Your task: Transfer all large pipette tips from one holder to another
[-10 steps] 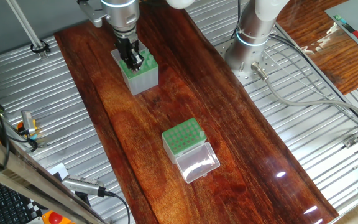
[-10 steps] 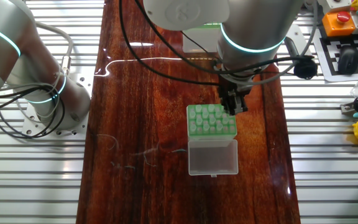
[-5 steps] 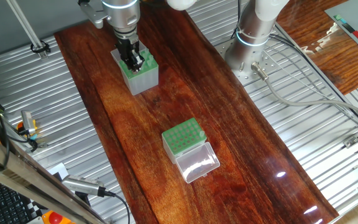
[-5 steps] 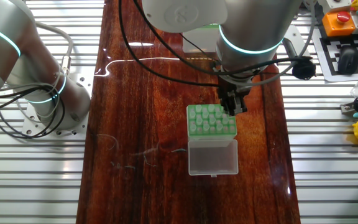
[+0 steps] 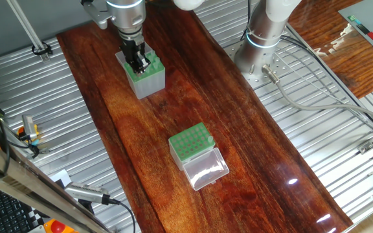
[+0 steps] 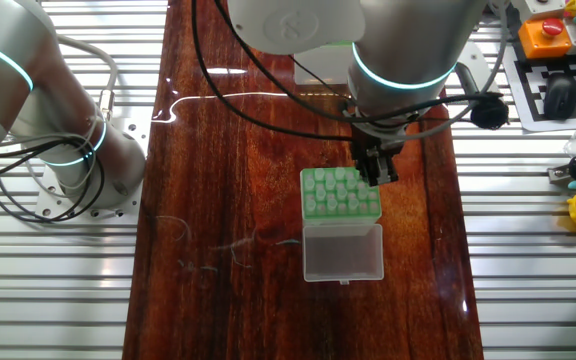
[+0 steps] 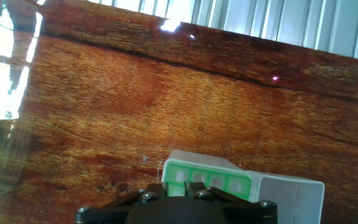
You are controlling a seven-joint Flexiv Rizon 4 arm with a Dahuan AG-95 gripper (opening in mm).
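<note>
1. Above the tall grey-sided box (image 5: 145, 73), the arm points straight down, its pincer (image 5: 136, 62) low over the green top plate; whether its fingers grip a tip cannot be told.
2. Further along the dark wooden counter (image 5: 238, 139) sits the short green-topped box (image 5: 190, 143), clear lid (image 5: 204, 169) open.
3. Ribbed metal flooring (image 5: 342, 168) surrounds the counter.
</note>
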